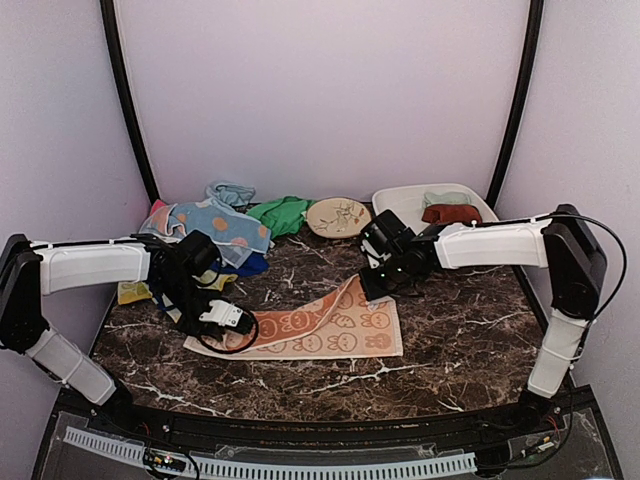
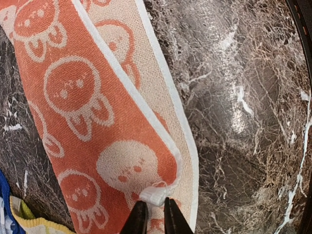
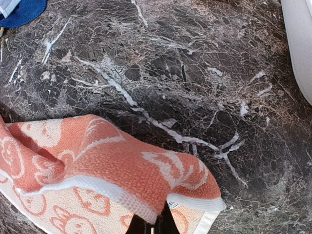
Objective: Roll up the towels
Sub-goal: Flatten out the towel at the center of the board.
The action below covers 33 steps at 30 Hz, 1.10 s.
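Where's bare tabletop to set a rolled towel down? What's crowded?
Free: marble right of the orange towel; the strip between it and the near edge. Crowded: back left under the towel pile; plate and white tub line the back.

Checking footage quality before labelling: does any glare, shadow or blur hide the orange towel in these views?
Top external: even, pinkish light, orange towel sharp. Left wrist: bright glare patch on the marble table beside the towel, none on it. Right wrist: towel crisp, white tub overexposed at the edge.
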Motion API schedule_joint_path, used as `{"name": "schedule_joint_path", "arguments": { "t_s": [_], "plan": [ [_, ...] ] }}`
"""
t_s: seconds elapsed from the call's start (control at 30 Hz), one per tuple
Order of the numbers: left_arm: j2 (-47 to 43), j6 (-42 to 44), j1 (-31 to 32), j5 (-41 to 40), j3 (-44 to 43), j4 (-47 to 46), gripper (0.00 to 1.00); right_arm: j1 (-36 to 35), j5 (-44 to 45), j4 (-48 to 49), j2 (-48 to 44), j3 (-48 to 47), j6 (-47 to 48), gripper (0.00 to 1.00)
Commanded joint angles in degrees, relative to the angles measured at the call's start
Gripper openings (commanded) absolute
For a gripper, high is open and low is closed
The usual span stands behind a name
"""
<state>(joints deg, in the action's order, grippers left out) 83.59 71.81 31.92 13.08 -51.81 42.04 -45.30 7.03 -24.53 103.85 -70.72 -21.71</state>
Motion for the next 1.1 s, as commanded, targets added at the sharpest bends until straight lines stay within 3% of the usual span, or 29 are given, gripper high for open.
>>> {"name": "schedule_joint_path", "arguments": {
  "t_s": [0.0, 0.03, 0.1, 0.13, 0.3, 0.67, 0.77, 0.93, 1.07],
  "plan": [
    [-1.8, -0.5, 0.5, 2.7, 0.1, 3.0, 0.15, 0.8, -0.8, -0.3, -2.5, 0.1, -0.4, 0.0],
    [-2.1, -0.5, 0.6, 2.8, 0.0, 3.5, 0.19, 0.9, -0.9, -0.5, -2.7, 0.2, -0.4, 0.0],
    [-2.7, -0.1, 0.6, 2.8, -0.2, 4.5, 0.48, 0.9, -1.2, -0.5, -3.0, 0.3, -0.6, 0.0],
    [-3.1, 0.5, 0.6, 2.8, -0.2, 4.6, 0.53, 0.8, -1.4, -0.5, -3.0, 0.3, -0.6, 0.0],
    [-2.6, 2.9, 0.9, 1.3, -0.7, 4.9, 0.58, 0.9, -2.1, -0.3, -3.0, 0.1, -1.0, 0.0],
    [1.0, 4.7, 3.0, -0.8, -0.9, 1.8, 0.41, 0.8, -2.8, 0.2, -3.2, 0.8, -1.4, 0.0],
    [1.6, 4.0, 3.0, -0.8, -1.9, 1.8, 0.3, 0.9, -2.8, 0.1, -3.3, 1.0, -1.3, 0.0],
    [1.0, 2.4, 3.0, -2.7, -3.6, 1.9, 0.0, 1.1, -2.6, -0.6, -4.0, 1.6, -1.1, 0.0],
    [-1.8, 0.1, 3.0, -4.9, -4.6, 2.9, 0.0, 1.5, -2.3, -1.6, -5.8, 2.2, -0.7, 0.0]
  ]
}}
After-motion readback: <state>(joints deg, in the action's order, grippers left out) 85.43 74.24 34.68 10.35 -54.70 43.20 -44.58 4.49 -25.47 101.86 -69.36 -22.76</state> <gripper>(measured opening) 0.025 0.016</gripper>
